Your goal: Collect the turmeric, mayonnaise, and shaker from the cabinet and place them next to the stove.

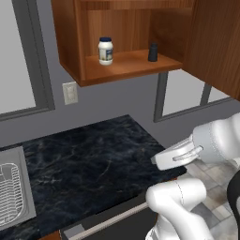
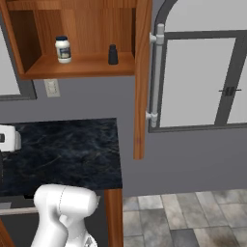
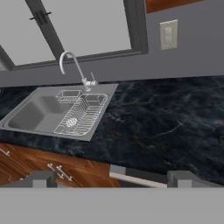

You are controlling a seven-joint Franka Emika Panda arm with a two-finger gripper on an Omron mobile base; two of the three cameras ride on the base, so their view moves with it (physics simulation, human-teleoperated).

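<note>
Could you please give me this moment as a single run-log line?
phase: before pickup | gripper: open, empty, above counter | mayonnaise: on cabinet shelf | shaker: same shelf, apart

Glossy white rounded arm segments, dark joints.

Premises: a domestic kitchen. Evidence: a black marbled bench (image 1: 93,164) running along a grey wall, a steel sink (image 3: 39,111) with curved tap (image 3: 74,65) and wire rack (image 3: 83,113), a wooden wall cabinet (image 1: 122,65) holding a mayonnaise jar (image 1: 106,50), a wall socket (image 1: 70,93), windows (image 2: 198,77), and a tiled floor (image 2: 188,219).
</note>
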